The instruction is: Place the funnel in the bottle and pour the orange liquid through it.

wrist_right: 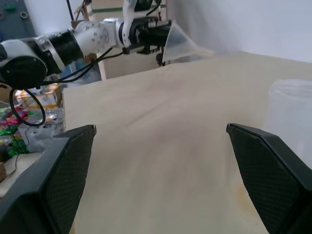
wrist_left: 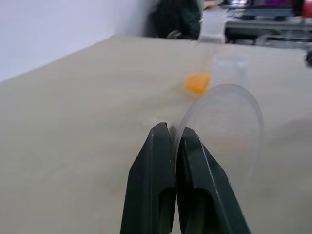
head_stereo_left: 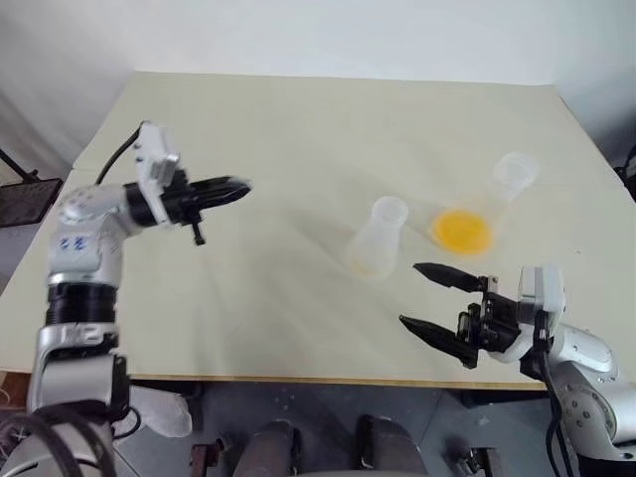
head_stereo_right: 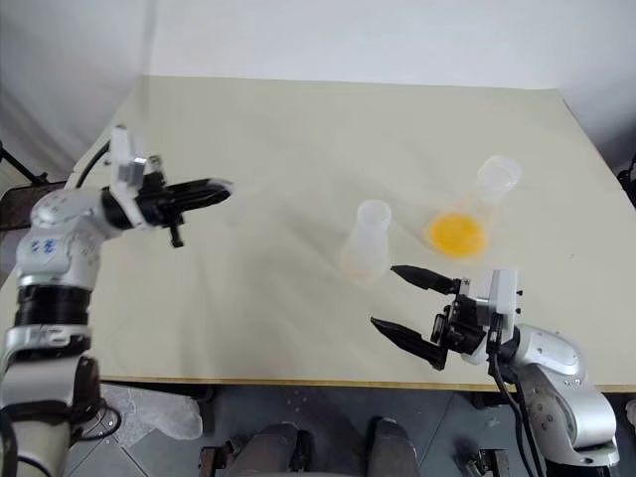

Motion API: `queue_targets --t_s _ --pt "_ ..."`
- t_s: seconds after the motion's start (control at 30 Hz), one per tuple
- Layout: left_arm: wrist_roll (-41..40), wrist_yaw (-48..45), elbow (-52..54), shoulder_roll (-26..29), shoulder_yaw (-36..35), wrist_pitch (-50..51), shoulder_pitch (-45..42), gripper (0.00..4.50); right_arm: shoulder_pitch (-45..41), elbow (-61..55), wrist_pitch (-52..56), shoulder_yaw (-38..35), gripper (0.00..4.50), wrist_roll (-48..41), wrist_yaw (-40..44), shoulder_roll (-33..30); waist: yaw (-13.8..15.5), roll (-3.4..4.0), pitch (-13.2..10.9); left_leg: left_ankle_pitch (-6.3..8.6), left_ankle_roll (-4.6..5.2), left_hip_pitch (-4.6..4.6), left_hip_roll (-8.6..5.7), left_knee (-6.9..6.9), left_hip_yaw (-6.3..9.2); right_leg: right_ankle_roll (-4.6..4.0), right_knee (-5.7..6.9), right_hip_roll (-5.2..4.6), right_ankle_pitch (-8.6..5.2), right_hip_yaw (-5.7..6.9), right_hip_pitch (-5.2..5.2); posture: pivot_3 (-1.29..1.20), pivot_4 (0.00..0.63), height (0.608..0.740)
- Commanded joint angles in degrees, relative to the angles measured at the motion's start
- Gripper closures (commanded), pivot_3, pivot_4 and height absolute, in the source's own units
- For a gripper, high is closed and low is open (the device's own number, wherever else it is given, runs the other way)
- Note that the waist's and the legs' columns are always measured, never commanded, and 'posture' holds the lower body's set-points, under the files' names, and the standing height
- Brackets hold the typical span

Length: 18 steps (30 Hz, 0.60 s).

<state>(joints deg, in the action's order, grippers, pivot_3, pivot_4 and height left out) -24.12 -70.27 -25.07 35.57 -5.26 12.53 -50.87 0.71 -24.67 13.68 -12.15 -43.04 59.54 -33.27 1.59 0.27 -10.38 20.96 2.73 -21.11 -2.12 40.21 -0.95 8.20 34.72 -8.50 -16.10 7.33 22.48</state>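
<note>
We have the funnel (wrist_left: 222,131) pinched by its rim in our left gripper (head_stereo_left: 231,191), lifted off the worktop (head_stereo_left: 298,129). The bottle (head_stereo_left: 378,237) stands well off beyond its tips, unfilled; the right gripper (head_stereo_left: 437,298), spread wide, waits just short of the orange liquid (head_stereo_left: 462,231). Seating and pouring remain.

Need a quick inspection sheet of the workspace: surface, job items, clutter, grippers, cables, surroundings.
Surface: beige table, bare apart from the glassware.
Job's things: funnel pinched by its rim in the left gripper, above the table; bottle upright, no funnel in it; orange liquid in the clear flask beside it.
Clutter: nothing seen.
Grippers: left shut on the funnel; right gripper open, holding nothing, near the bottle.
Cables: black cable on the left arm, another at the right wrist.
Surroundings: white wall behind; dark floor below.
</note>
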Motion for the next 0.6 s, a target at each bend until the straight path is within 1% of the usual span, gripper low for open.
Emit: queue_targets --t_s 0.03,0.13,0.27,0.37,0.43,0.57,0.6 --pt "1.3 -2.5 -3.0 -2.9 2.3 -2.7 -6.3 4.48 -1.1 -0.9 -1.2 -2.4 0.0 2.0 -1.9 -1.7 0.0 0.0 0.0 0.0 0.0 -0.01 0.0 0.0 0.0 0.0 0.0 0.0 0.0 0.0 0.0 0.0 0.15 0.74" --pt "1.6 -3.7 -7.2 -6.6 3.6 -4.1 -11.1 4.48 -1.5 -1.4 -0.7 -3.6 0.0 3.0 -3.5 -3.1 -0.1 0.0 0.0 0.0 0.0 -0.03 0.0 -0.03 -0.05 0.0 -0.03 0.0 0.0 0.02 0.03 0.0 0.15 0.74" --pt "3.2 -4.2 -11.2 -9.2 4.9 -4.5 -14.7 4.48 -1.5 -2.4 0.3 -4.8 0.0 4.0 -6.2 -4.3 -0.2 -0.02 0.0 0.0 0.01 -0.04 0.02 -0.05 -0.09 0.0 -0.07 0.01 0.0 0.06 0.03 0.0 0.15 0.74" --pt "4.8 -6.1 -15.6 -13.6 7.4 -5.4 -19.2 4.48 0.7 -5.3 1.3 -7.7 0.0 5.9 -8.2 -7.3 0.2 -0.03 0.0 -0.01 0.02 -0.08 0.02 -0.06 -0.14 0.01 -0.07 0.01 0.0 0.05 0.08 0.0 0.15 0.74" --pt "4.8 -7.2 -18.0 -15.4 7.2 -5.7 -21.4 4.48 2.0 -6.8 1.5 -9.0 0.0 6.1 -8.6 -8.5 0.7 -0.07 0.0 -0.04 0.08 -0.16 -0.02 -0.02 -0.12 0.03 -0.09 -0.03 0.01 0.09 0.07 0.0 0.15 0.74" --pt "4.5 -8.1 -21.9 -16.8 6.3 -3.2 -25.6 4.48 3.4 -8.7 2.2 -10.5 0.0 5.1 -9.5 -9.3 0.8 -0.09 -0.1 -0.04 0.09 -0.15 0.0 -0.04 -0.21 0.06 -0.21 -0.02 0.03 0.07 0.06 0.0 0.15 0.74" --pt "5.2 -9.2 -23.2 -16.7 7.0 -2.3 -26.7 4.48 3.6 -9.0 2.3 -10.8 0.0 5.1 -9.6 -9.4 0.8 -0.09 -0.1 -0.04 0.09 -0.15 0.0 -0.04 -0.24 0.06 -0.21 -0.02 0.03 0.07 0.07 0.0 0.15 0.74"
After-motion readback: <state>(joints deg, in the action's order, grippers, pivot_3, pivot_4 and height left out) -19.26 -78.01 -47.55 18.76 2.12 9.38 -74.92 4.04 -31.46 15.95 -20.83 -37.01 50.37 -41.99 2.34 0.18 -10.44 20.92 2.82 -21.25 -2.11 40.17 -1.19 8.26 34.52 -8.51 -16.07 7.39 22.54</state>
